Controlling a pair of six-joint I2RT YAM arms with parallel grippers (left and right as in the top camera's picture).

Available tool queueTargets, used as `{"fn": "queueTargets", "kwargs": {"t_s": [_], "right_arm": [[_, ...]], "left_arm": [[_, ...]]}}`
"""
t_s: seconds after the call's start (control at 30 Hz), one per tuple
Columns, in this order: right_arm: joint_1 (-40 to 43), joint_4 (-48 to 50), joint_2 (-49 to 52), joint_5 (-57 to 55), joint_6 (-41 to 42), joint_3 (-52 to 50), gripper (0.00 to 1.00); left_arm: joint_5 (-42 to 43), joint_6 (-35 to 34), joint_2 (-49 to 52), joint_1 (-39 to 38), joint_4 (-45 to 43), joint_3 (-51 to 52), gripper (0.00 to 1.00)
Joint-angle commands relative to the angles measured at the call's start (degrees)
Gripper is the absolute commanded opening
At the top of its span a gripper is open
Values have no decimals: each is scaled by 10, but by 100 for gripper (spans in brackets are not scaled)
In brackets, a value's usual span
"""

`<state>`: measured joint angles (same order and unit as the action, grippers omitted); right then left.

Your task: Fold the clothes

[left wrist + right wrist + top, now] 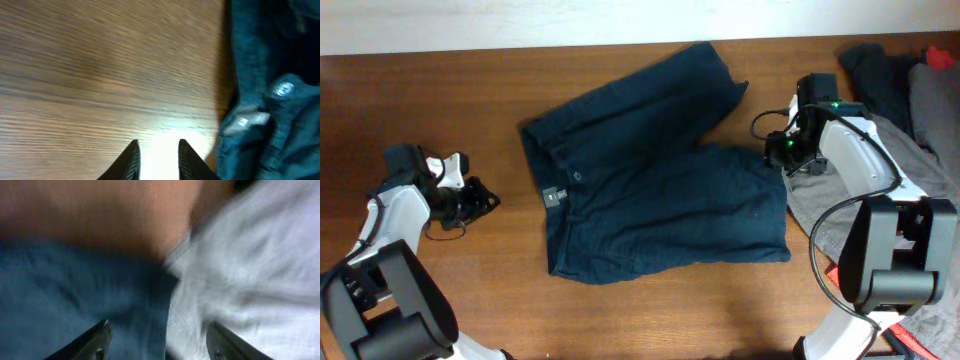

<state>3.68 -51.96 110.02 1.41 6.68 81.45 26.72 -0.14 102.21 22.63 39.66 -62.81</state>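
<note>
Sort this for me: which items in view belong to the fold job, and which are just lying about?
Job:
- dark navy shorts, spread out in the middle
- left tool and right tool, both open

Lying about:
- light grey garment, right beside the shorts on the right side
- black garment, top right of the overhead view

The pair of dark navy blue woven shorts (pixel 650 175) lies unfolded and spread flat in the middle of the brown wooden table (pixel 440 100), with its waistband (pixel 542 190) to the left and its two wide legs fanned out to the right. One leg angles toward the far edge; the other runs straight right, its hem beside a light grey garment (pixel 830 200). A small round metal button (pixel 283 89) and a pale tag (pixel 247 121) sit at the slightly rumpled waistband.
</note>
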Motion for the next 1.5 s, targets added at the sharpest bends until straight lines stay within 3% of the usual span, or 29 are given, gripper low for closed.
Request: {"fn": "queueTargets", "kwargs": {"t_s": [0.0, 0.17, 0.33, 0.47, 0.57, 0.77, 0.87, 1.13, 1.47], "right_arm": [[-10, -49, -1, 5, 2, 2, 65], [-10, -150, -1, 16, 6, 2, 64], [-10, -146, -1, 16, 9, 2, 64], [-10, -145, -1, 16, 9, 2, 65], [-10, -144, -1, 16, 9, 2, 65], [-10, -141, -1, 16, 9, 2, 65], [-10, -141, -1, 16, 9, 2, 65], [-10, -141, -1, 16, 9, 2, 65], [-10, -143, -1, 16, 9, 2, 65]], "left_arm": [[118, -2, -12, -4, 52, -2, 29], [119, 25, -12, -46, 201, -2, 31], [106, 75, -12, -114, 295, -2, 31], [64, 73, -13, -159, 337, -2, 30], [67, 49, -29, -176, 306, -2, 21], [66, 65, -92, -238, 240, -2, 11], [23, 64, -100, -291, 219, -1, 1], [-150, -12, -89, -355, 212, 30, 1], [-160, -36, -87, -306, 135, 133, 1]]}}
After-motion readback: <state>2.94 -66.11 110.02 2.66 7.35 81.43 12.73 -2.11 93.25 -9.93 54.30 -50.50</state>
